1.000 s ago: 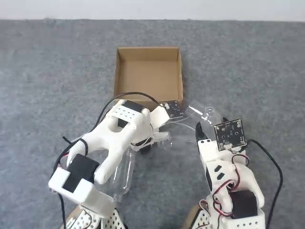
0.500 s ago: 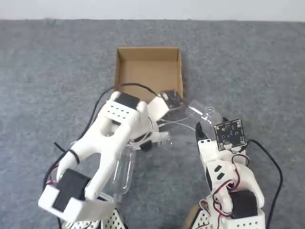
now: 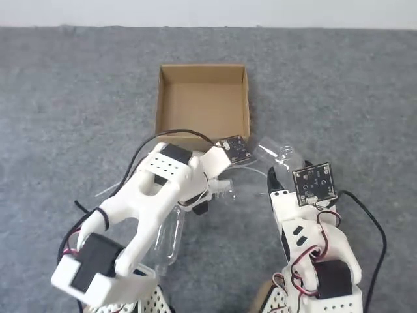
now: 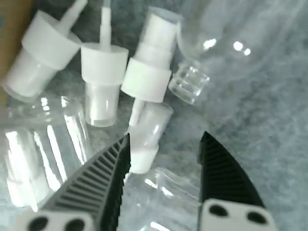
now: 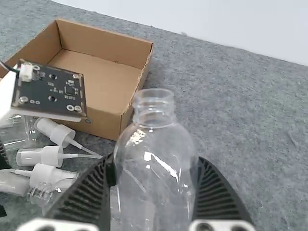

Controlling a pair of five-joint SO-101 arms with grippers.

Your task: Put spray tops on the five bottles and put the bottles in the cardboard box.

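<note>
Right pincer (image 5: 155, 162) clamps a clear uncapped bottle (image 5: 154, 130), seemingly snugly. Left pincer (image 4: 165, 138) gapes wide just above loose spray tops (image 4: 147, 79).

A grey, coarse-fibred felt covering (image 3: 78, 98) lay flat across the whole tabletop, its nap flecked lighter and darker. Along its far edge ran a plain white band of wall or backdrop (image 3: 208, 13), meeting the grey in a straight line.
</note>
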